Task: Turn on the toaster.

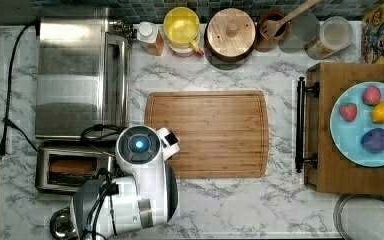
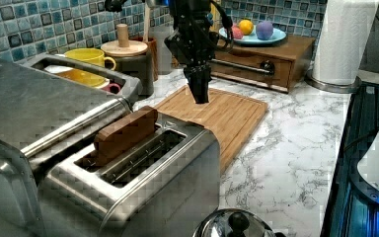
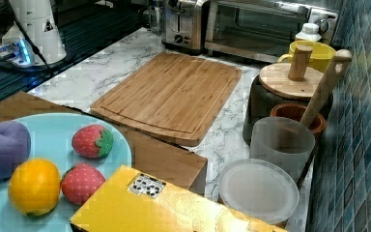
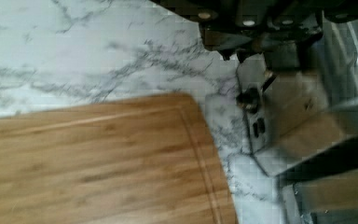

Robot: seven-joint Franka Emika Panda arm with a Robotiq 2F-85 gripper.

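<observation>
One toaster (image 2: 148, 170) stands on the marble counter (image 1: 230, 205), at the top view's lower left, just below the one larger toaster oven (image 1: 77, 75) and just left of the single bamboo cutting board (image 1: 207, 134). It has two long slots on top, and one brown slice (image 2: 126, 133) stands up out of the slot nearer the oven. One round steel kettle (image 2: 234, 226) sits by the toaster's near corner in the left view. Along the tiled wall are one yellow mug (image 1: 181, 27), one dark canister with a wooden lid (image 1: 230, 32), one brown pot holding a wooden spoon (image 1: 272, 27) and two frosted containers. On the wooden drawer box (image 1: 330, 170) rests one light-blue plate (image 1: 345, 137) carrying four toy fruits: two strawberries, one lemon-yellow piece and one purple piece. One paper towel roll (image 2: 343, 39) stands at the left view's upper right. In the left view the gripper (image 2: 199, 94) hangs over the cutting board's corner nearest the toaster, above and beyond the toaster's end face and clear of it. In the wrist view that end face with its knob and buttons lies just beside the fingers (image 4: 223, 44), not touching them. The fingers are almost closed.
</observation>
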